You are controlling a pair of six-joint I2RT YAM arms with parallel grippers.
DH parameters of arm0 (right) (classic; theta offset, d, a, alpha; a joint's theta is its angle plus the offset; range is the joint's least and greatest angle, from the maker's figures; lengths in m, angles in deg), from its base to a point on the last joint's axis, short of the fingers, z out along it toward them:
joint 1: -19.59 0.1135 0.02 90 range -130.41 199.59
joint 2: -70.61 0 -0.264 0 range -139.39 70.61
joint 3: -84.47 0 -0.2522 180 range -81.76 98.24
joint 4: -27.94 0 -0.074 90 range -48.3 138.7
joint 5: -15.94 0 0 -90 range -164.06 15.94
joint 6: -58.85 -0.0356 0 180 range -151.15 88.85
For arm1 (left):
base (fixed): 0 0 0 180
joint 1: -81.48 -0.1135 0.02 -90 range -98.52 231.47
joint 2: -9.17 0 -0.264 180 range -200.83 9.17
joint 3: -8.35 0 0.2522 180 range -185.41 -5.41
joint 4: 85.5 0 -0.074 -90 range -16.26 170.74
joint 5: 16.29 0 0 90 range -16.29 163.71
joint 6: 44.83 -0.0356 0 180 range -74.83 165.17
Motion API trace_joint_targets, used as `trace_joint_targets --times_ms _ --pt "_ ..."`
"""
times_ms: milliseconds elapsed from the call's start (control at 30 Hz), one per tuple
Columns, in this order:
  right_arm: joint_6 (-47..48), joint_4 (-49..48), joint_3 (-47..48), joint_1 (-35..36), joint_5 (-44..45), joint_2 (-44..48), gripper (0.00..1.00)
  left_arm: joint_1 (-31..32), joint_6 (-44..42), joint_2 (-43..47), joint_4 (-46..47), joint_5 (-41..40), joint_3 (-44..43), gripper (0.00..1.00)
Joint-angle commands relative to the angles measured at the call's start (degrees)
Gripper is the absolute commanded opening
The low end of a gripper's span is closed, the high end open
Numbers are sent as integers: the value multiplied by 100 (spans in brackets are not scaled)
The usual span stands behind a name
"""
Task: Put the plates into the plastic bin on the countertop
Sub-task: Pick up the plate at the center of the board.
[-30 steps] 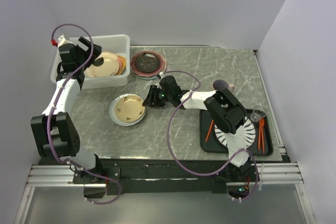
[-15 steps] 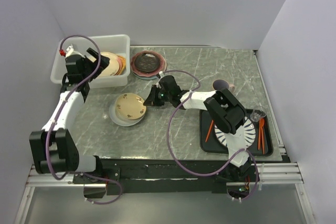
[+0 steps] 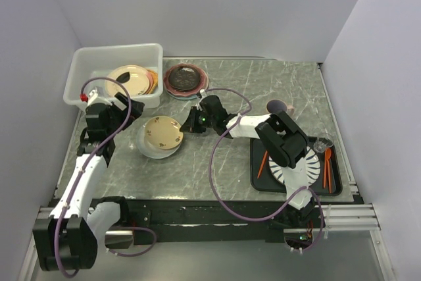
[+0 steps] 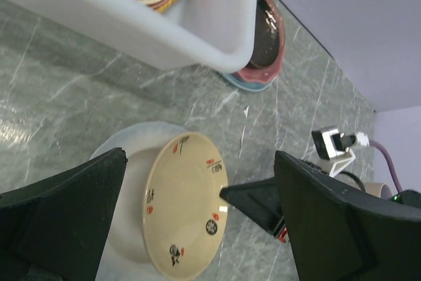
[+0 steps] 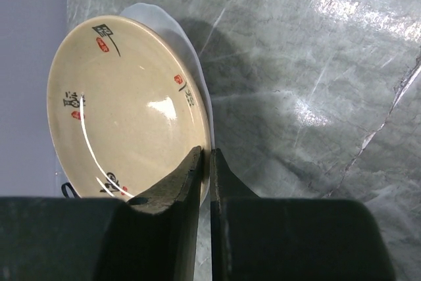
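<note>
A: Right gripper (image 5: 205,157) is clamped on the rim of the tan-gold plate (image 5: 125,106). It's a thin pinch, fingers barely over the lip, and the plate is tilted up off the white plate (image 4: 138,137) beneath it.

B: That's my worry. One edge is held and all the weight hangs out past the fingers. I'd say it can pivot in that pinch, or slide out and clatter back onto the white one.

A: And the destination? The plastic bin (image 3: 118,49) sits at the far left corner of the countertop (image 3: 263,90), with plates (image 3: 131,80) already stacked inside.

B: Deep walls, rolled rim. Come in low and the plate's free edge knocks the wall. Let go too high and it lands hard on the stack, maybe on edge.

A: Left gripper (image 3: 126,108) — jaws spread wide, nothing in them — hovers just in front of the bin, beside the tan-gold plate.

B: Right in the lane, by my reckoning. If the right arm swings the plate toward the bin, the two could meet.

A: The dark brown plate (image 3: 185,79) with its pink rim?

B: On the countertop just right of the bin, near the right wrist. A careless sweep could nudge it. Whether the tilted plate's far edge is clear of the white one, I can't tell — if not, the white plate may get dragged along.
</note>
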Motion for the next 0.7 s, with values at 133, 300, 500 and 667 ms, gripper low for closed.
trace_joint_targets --times_ms 133,300,500,667 --pt "-46 -188 -137 34 -28 -77 1 79 114 629 -336 -59 541 99" --pt "-55 -180 -138 34 -28 -95 1 106 193 646 -231 116 849 99" --pt "-2 -144 -155 25 -19 -112 0 149 263 559 41 362 1191 98" --pt "-28 -188 -173 25 -54 -173 0 150 307 453 339 565 1376 94"
